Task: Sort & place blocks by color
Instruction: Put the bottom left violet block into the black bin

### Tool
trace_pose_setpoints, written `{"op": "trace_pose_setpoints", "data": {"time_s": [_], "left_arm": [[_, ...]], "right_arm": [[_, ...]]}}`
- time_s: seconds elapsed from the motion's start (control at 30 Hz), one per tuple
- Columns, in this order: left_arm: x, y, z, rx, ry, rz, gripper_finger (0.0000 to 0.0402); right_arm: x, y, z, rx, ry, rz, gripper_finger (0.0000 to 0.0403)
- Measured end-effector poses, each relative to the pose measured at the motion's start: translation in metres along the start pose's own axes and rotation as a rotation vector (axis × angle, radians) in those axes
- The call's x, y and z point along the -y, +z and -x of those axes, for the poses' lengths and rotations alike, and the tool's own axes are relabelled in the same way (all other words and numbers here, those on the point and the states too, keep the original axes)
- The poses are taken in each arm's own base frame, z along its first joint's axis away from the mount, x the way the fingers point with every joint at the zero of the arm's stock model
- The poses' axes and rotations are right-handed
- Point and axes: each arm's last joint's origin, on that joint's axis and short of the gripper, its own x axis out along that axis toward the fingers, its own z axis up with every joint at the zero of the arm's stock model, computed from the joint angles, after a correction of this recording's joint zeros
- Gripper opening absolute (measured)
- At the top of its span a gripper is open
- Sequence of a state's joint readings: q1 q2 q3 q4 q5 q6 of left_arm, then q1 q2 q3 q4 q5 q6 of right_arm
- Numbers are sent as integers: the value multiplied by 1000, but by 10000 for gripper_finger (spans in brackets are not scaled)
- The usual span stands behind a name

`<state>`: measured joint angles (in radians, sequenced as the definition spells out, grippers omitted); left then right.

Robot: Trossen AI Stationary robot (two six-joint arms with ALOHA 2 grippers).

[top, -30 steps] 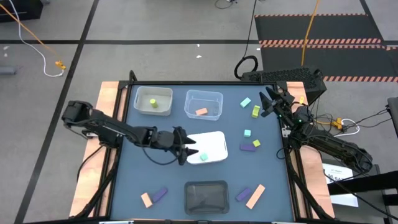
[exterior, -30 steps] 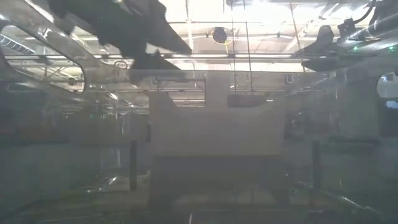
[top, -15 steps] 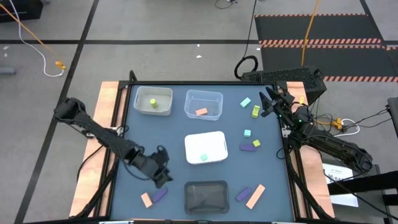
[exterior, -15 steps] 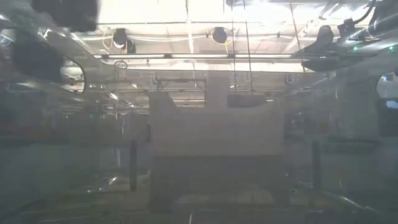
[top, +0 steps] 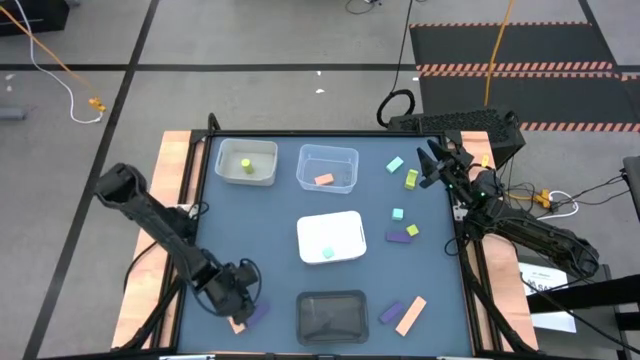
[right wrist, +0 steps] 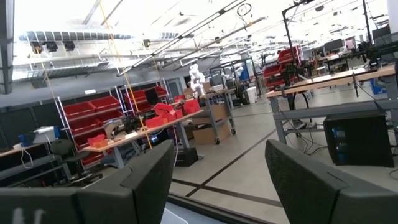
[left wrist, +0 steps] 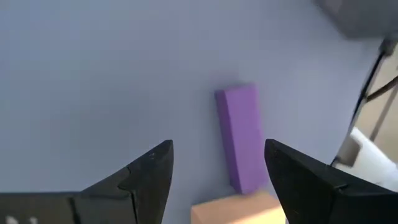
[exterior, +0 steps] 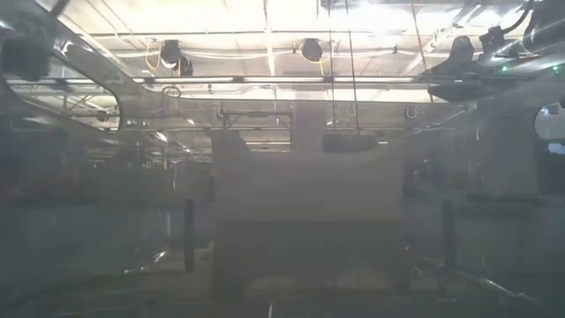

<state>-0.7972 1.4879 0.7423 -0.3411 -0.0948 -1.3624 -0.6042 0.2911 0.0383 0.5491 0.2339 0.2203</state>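
Left gripper [top: 243, 305], fingers apart, hovers over a purple bar block [left wrist: 239, 137] touching a peach-orange block [left wrist: 239, 210]; dark square tray [top: 333, 315] beside. Right gripper [top: 432, 165], parted, waits at the table's far right edge.

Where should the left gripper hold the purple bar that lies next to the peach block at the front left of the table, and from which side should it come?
Probably across the purple bar's two long sides, near its middle, coming from above. It lies flat on the table, and one end sits close to the peach block, so the ends give less room. The left gripper hangs open just over it.
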Motion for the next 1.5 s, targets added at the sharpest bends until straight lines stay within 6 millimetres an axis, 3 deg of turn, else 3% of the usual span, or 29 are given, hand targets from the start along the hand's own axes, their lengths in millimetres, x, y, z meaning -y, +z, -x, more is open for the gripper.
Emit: {"op": "trace_pose_setpoints", "data": {"time_s": [0.47, 0.8, 0.93, 1.17, 1.37, 1.5], "left_arm": [[46, -30, -31, 27, 203, -205, 251], [49, -34, -46, 98, 258, -234, 245], [48, -34, -47, 109, 266, -261, 203], [49, -32, -49, 130, 254, -353, 60], [52, -27, -42, 135, 231, -358, 57], [55, -19, -17, 156, 198, -334, 57]], "right_arm": [[0, 0, 0, 0, 0, 0, 247], [0, 0, 0, 0, 0, 0, 247], [0, 0, 0, 0, 0, 0, 247], [0, 0, 0, -1, 0, 0, 247], [0, 0, 0, 0, 0, 0, 247], [0, 0, 0, -1, 0, 0, 247]]}}
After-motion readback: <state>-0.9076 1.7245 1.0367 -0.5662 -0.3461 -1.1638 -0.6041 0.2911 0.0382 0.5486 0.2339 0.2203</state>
